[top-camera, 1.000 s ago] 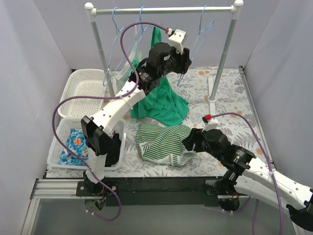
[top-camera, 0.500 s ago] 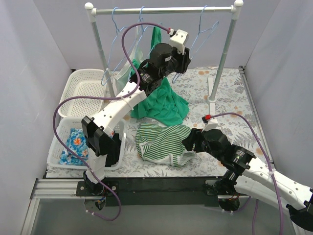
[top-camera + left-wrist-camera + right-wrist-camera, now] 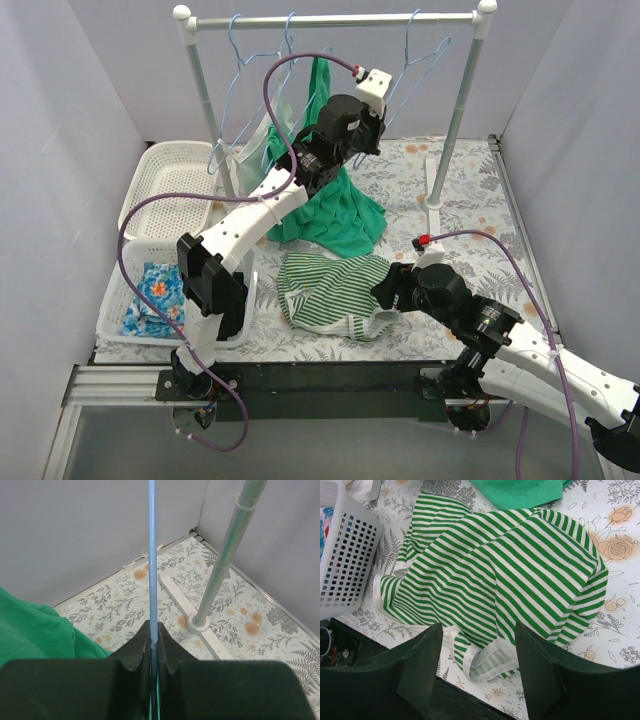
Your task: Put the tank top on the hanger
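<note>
Left wrist view has my left gripper (image 3: 153, 630) at the bottom of the frame. Its two dark fingers (image 3: 136, 652) are pinched tight on the thin light-blue wire of the hanger (image 3: 152, 550), which runs straight up from between them to the top edge. Just left of those fingers lies a fold of the solid green garment (image 3: 30, 625), and to the right the grey rack post (image 3: 225, 565) slants down to its white foot (image 3: 195, 622) on the flower-printed table cover (image 3: 250, 630). From the top external camera that arm is raised high toward the rail (image 3: 330, 18), where further blue hangers (image 3: 240, 70) dangle, and the green garment drapes from up near the rail down onto the table. My right gripper (image 3: 476, 630) is spread wide and holds nothing; it hangs low over the tank top (image 3: 510, 570), and I cannot tell whether the fingertips touch the cloth. The tank top lies crumpled on the table cover near the front edge, a white-trimmed hem curling up just beneath my right fingers. It sits in front of the green garment's lower edge and just beside the white basket (image 3: 345, 565). That basket holds the blue floral cloth (image 3: 150, 290), and a second white basket (image 3: 175, 185) stands behind it.
</note>
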Controlling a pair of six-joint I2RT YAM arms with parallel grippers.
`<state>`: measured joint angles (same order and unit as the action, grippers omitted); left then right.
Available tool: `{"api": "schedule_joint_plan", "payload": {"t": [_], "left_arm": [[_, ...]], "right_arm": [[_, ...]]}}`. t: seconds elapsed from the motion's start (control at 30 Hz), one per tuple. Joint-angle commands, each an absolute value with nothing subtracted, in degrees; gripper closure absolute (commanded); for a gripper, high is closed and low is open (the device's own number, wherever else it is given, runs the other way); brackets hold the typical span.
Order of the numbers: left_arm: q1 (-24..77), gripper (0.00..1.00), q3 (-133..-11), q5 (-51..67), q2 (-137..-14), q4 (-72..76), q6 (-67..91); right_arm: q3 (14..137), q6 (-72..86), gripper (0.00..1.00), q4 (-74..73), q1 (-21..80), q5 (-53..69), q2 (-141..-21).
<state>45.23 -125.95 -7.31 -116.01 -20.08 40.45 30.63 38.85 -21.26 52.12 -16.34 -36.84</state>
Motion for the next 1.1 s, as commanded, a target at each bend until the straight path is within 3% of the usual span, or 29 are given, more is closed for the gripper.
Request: {"api": "schedule_joint_plan", "payload": {"t": [0.0, 0.47, 0.8, 1.07], "left_arm": [[45.3, 1.0, -127.0, -9.8, -113.6, -18.1, 39.6], [45.3, 1.0, -123.8, -11.0, -104.7, -16.2, 37.5], [45.3, 1.0, -102.7, -9.8, -87.0, -19.4, 36.9], [45.3, 1.0, -81.9, -5.5, -67.3, -24.8, 40.4]], "right_arm": [[31.9, 38.9, 0.32, -19.2, 51.9, -16.2, -36.3], [32.7, 38.5, 0.32, -19.3, 51.8, -17.3, -36.9], [35.8, 37.4, 0.32, -22.2, 51.9, -15.9, -37.0], [34.6, 37.9, 0.4, -23.4, 52.0, -2.8, -40.2]]}}
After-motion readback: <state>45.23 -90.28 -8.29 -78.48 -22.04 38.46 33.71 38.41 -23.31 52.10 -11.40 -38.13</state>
